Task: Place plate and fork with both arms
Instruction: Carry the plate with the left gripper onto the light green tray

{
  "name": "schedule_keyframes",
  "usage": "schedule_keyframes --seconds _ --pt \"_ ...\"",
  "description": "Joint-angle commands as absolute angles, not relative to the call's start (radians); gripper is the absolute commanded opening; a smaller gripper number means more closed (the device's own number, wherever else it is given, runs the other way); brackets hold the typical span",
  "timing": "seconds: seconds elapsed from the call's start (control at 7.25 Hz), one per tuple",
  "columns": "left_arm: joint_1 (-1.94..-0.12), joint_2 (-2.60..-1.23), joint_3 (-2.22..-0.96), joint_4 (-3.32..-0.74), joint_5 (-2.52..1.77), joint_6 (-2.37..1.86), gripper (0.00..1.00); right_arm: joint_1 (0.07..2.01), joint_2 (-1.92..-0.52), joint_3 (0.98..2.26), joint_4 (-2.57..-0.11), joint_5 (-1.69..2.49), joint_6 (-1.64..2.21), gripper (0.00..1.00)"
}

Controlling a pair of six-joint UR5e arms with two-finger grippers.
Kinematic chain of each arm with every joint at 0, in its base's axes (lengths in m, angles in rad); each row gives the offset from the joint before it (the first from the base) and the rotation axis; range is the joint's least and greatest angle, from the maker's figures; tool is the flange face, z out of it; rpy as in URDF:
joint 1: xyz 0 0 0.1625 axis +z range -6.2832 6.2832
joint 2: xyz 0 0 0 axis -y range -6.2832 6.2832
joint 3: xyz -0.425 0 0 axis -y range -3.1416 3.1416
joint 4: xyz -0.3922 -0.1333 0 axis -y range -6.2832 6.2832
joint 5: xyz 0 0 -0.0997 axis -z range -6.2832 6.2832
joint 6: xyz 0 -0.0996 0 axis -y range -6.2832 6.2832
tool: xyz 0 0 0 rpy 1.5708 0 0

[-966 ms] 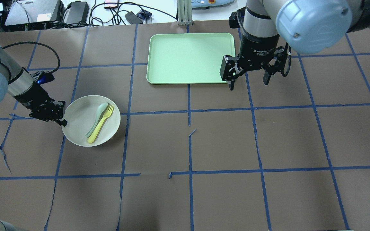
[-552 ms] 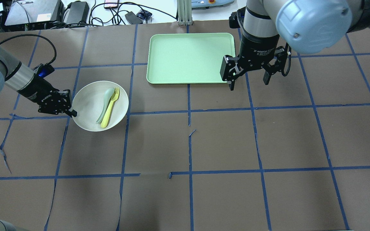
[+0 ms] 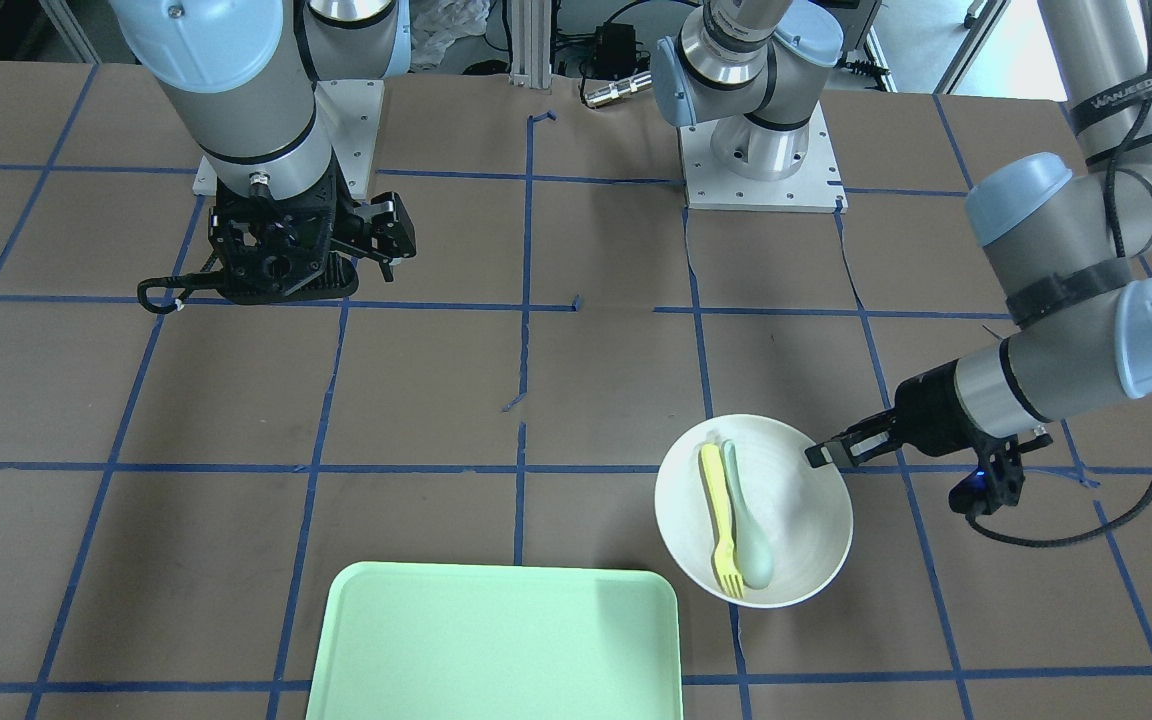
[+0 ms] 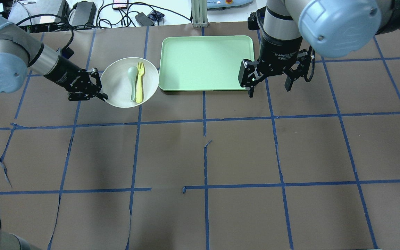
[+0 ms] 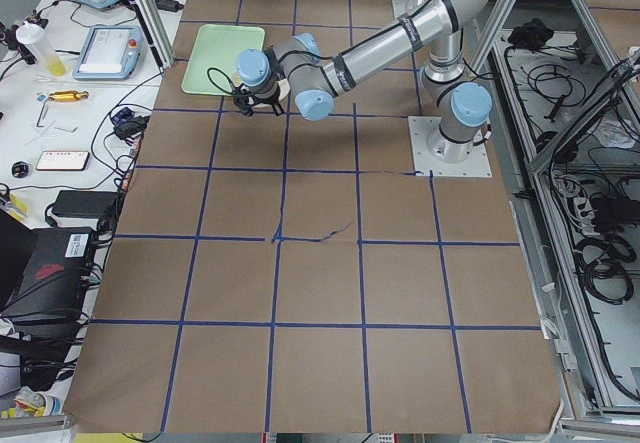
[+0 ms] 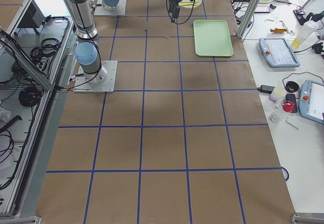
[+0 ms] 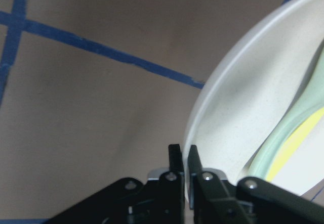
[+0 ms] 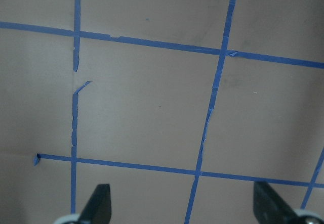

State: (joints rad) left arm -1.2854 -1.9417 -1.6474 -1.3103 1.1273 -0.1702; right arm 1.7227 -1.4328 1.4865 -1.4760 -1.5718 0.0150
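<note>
1. The left gripper is clenched on the near-left rim of the plate. The left wrist view shows one finger on each side of the rim.
2. The plate is just beside the left edge of the tray. From the plate, the tray lies toward the robot's right, so we judge the coming move to be a short sideways carry that way.
3. The fork lies in the plate beside the spoon, on the tray side. Its long axis runs near to far, tines away from the robot.
4. The right gripper is spread wide and empty. It hangs raised near the tray's right end, on the robot's side. The left arm is nearer the fork.
5. The plate is clear of the table, and its rim is just short of the tray edge. The left wrist view shows only a sliver of the fork, and the right wrist view shows only table.
</note>
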Motion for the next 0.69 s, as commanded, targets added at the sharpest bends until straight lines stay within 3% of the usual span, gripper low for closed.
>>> schedule_keyframes --seconds 0.0,0.55 --pt "-1.397 -2.060 -1.496 -1.253 1.098 -0.224 0.00 1.721 -1.433 1.480 -1.474 -1.574 0.014 1.00" --pt "-1.532 -2.284 -1.285 -1.126 1.097 -0.480 0.00 1.716 -1.445 1.468 -1.467 -1.609 0.011 1.00"
